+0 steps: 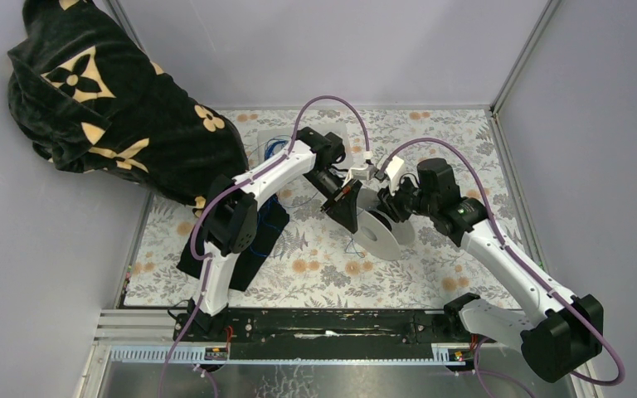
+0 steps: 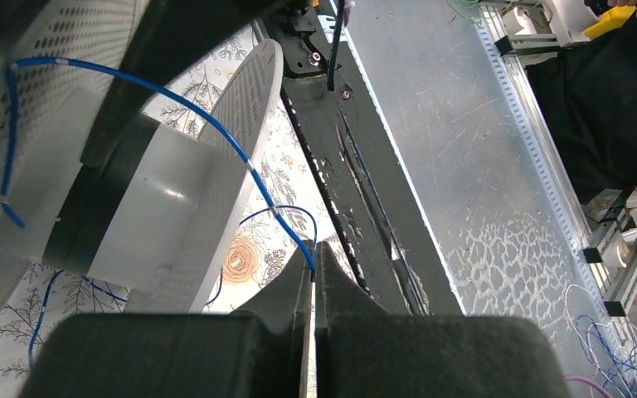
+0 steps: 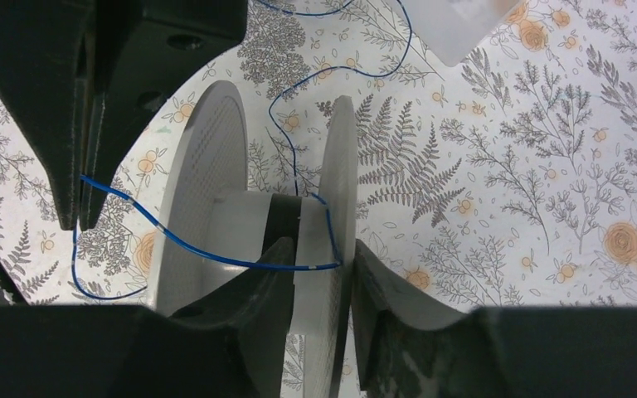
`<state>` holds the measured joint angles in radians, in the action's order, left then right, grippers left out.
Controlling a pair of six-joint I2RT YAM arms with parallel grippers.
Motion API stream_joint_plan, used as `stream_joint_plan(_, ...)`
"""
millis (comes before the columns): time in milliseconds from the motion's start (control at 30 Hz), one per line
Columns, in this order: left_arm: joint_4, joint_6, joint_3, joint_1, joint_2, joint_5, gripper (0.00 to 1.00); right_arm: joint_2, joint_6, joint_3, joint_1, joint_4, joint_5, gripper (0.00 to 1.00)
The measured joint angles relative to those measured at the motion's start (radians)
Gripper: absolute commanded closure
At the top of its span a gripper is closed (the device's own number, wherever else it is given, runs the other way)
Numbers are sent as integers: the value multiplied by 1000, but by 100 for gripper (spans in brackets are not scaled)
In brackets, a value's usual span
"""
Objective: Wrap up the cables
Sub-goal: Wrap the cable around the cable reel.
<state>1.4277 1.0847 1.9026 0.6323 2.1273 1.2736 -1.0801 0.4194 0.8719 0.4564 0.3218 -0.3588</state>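
A thin blue cable (image 2: 216,124) runs from my left gripper (image 2: 313,250), which is shut on it at the fingertips, up and over to a white spool (image 2: 166,199). In the right wrist view the same cable (image 3: 216,253) crosses the spool's core (image 3: 240,220) to the right flange (image 3: 342,166), and my right gripper (image 3: 323,249) is closing on that flange edge. From above, the left gripper (image 1: 342,199) and right gripper (image 1: 391,209) meet over the tilted spool (image 1: 379,236) mid-table. More blue cables (image 1: 274,149) lie in a loose heap behind the left arm.
A black cloth with tan flower marks (image 1: 108,108) hangs over the back left corner. A dark object (image 1: 257,240) lies under the left arm. A black rail (image 1: 332,323) runs along the near edge. The floral table cover (image 1: 456,141) stretches to the metal frame posts.
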Motion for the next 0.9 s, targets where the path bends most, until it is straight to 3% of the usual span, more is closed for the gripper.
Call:
stream_joint_plan(133,2,0,-14,-2,0,8,100,1,5,-6,0,-15,-1,83)
stream_joint_plan(400,3,0,-21,-12,1,15,100,17,3,-19,0,-20,-3,97)
stream_joint_plan(733,3,-6,-18,-29,3,20,99,19,2,-18,0,-11,8,100)
stream_joint_plan(900,3,-48,24,-45,26,12,93,18,-2,0,0,27,31,100)
